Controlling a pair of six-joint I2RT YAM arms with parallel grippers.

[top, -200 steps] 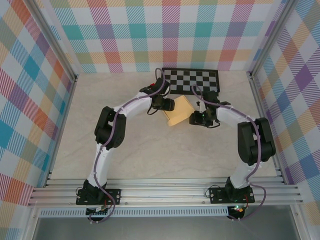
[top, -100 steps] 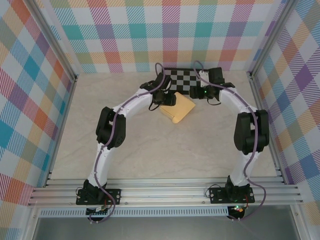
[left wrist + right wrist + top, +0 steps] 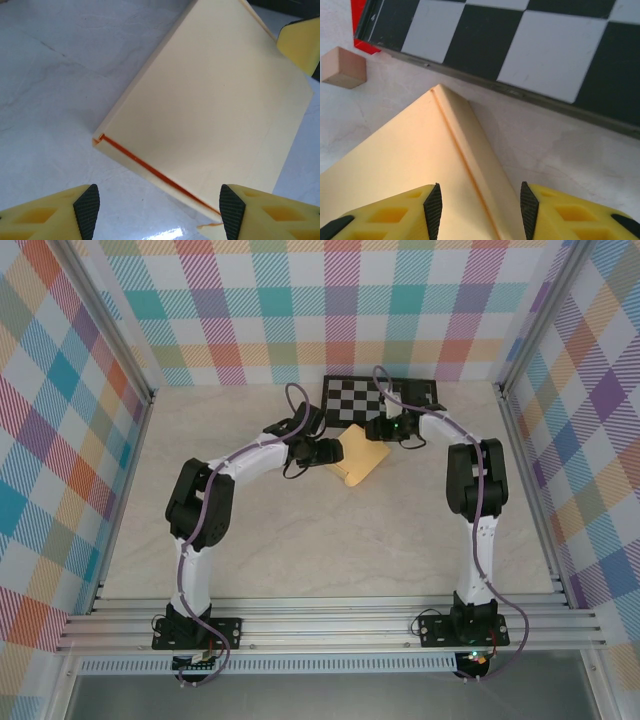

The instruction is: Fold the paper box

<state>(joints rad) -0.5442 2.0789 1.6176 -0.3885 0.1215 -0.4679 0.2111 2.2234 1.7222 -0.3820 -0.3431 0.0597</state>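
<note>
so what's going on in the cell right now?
Two arms are working on the paper box, which lies folded flat on the table beside the checkerboard mat. The left gripper is open, astride one edge. The right gripper is open over the far corner by the mat. Neither clearly grips it.

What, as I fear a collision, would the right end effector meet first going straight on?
Probably the paper box, its folded corner between the fingers; checkerboard mat beyond. Depth unclear.
</note>
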